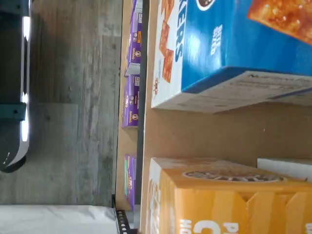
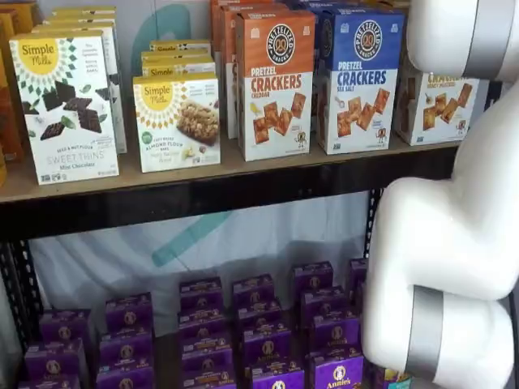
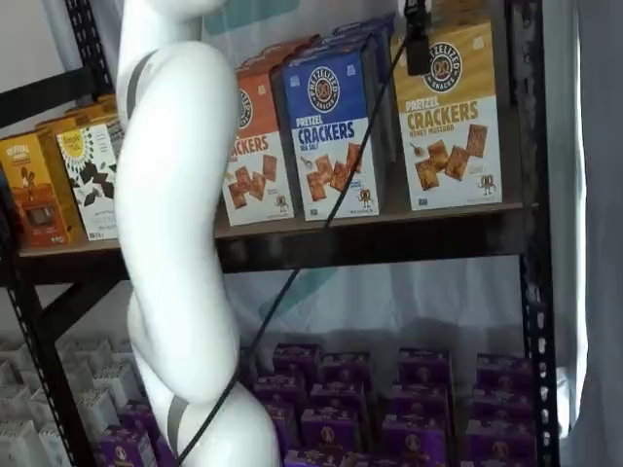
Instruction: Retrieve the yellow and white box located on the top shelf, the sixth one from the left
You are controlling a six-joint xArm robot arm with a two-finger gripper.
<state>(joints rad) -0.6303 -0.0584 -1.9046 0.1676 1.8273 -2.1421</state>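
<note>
My gripper [image 3: 417, 39] shows only as a dark finger hanging from the upper edge in a shelf view, a black cable [image 3: 292, 277] running down beside it, so I cannot tell whether the fingers are parted or closed; nothing is visibly held. That finger hangs just in front of the yellow and white box [image 3: 449, 117], which stands upright at the right end of the top shelf [image 3: 370, 238], and on it I read a round dark logo, "PRETZEL CRACKERS" and "HONEY MUSTARD" over pictured brown squares. In a shelf view my white arm [image 2: 454, 243] hides the upper part of the same box [image 2: 436, 109]. Just beside it stands the blue box [image 3: 336, 131], lettered "PRETZEL CRACKERS SEA SALT", and next along the orange box [image 2: 274, 81], marked "PRETZEL CRACKERS CHEDDAR". Further along are the white Simple Mills boxes [image 2: 66, 105], one reading "SWEET THINS Mint Chocolate", a smaller one "Almond Flour Bars". Below, the purple Annie's boxes [image 2: 268, 340] crowd the lower shelf. The wrist view, turned sideways, looks down on the blue box [image 1: 234, 44] and a yellow-orange box top [image 1: 229, 195] with bare shelf board between them, and grey floor [image 1: 73, 97] beyond.
</note>
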